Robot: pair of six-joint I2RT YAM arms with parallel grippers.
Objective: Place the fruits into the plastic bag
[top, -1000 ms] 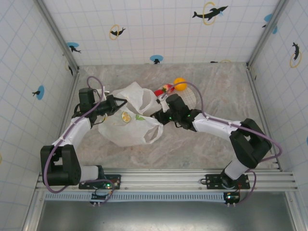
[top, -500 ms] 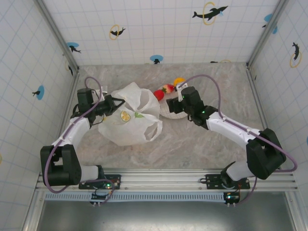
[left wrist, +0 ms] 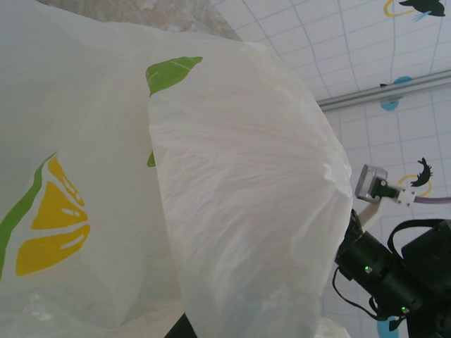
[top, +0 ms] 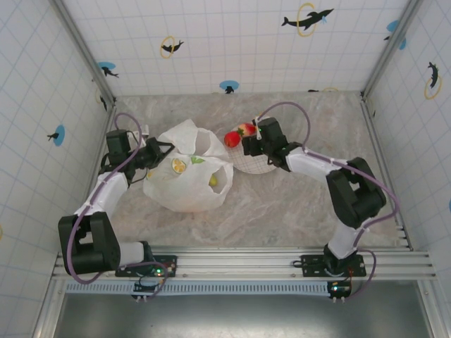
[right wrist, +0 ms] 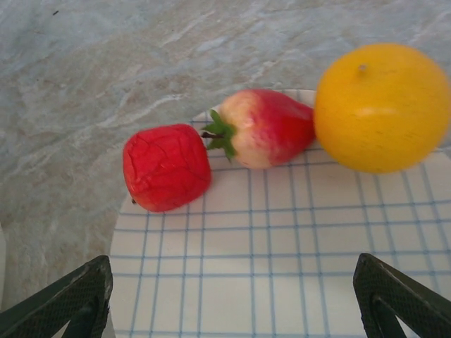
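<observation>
The right pincer, released and empty, has swung back from the plastic bag to hover over the checked plate. On the plate the red apple lies at 10 o'clock, the strawberry at 12 and the orange at 2. A yellow-green fruit now shows inside the bag. The left pincer stays clenched on the bag's rim. Three fruits seem left.

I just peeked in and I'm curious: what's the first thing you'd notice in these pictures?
The big white plastic bag with lemon prints sits mid-table, its left edge pinched by the left gripper. Right beside it, bright fruits line the far rim of a checked plate: a red fruit, a strawberry and an orange, with the open right gripper facing them.
</observation>
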